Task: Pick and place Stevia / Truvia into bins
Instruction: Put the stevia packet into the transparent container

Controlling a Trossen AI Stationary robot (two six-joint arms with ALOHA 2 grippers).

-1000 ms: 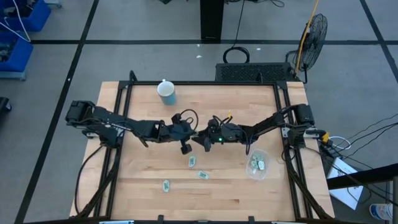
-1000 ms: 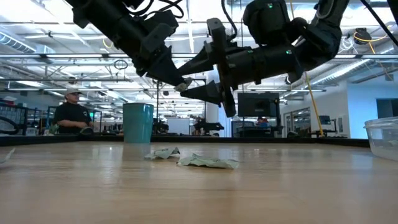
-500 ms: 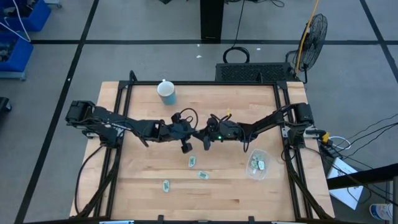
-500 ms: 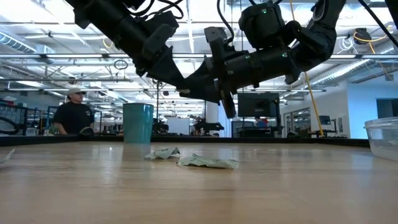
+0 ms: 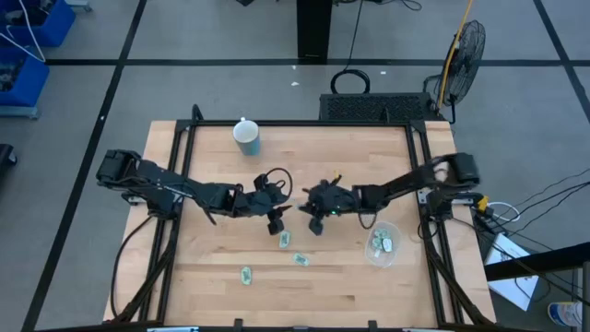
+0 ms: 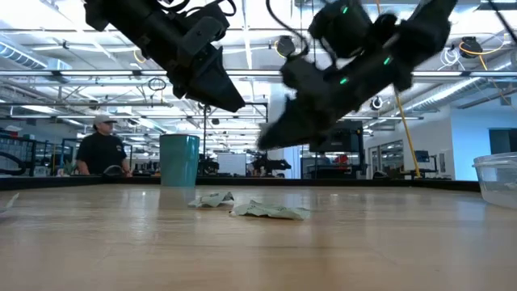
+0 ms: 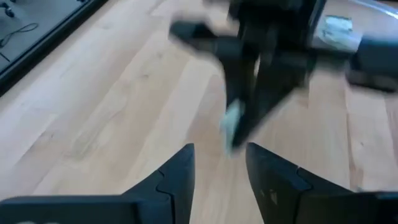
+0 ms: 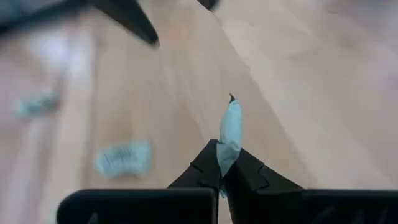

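My right gripper (image 8: 222, 155) is shut on one pale green and white sachet (image 8: 231, 127), above the table's middle (image 5: 316, 221). My left gripper (image 7: 221, 152) is open and empty just left of it (image 5: 277, 223), its fingers pointing at the held sachet (image 7: 232, 118). Three more sachets lie flat on the wood (image 5: 285, 240) (image 5: 300, 259) (image 5: 246, 274). The clear cup (image 5: 382, 243) stands at the right and holds a few sachets. My right gripper pinches the sachet's lower end (image 8: 227, 149) between its two fingertips. The rest of the sachet sticks out past the tips, edge-on. It is lifted clear of the table.
A light blue cup (image 5: 246, 136) stands at the far left of the table. Two of the loose sachets show in the low view (image 6: 212, 199) (image 6: 271, 211), with the clear cup at the right (image 6: 497, 179). A person (image 6: 97, 149) sits in the room beyond the table.
My right gripper has shut on the sachet that my left gripper held up between the arms. It has then drawn only slightly away with the sachet toward the table's right and near edges. My left gripper has shifted slightly toward the near edge.
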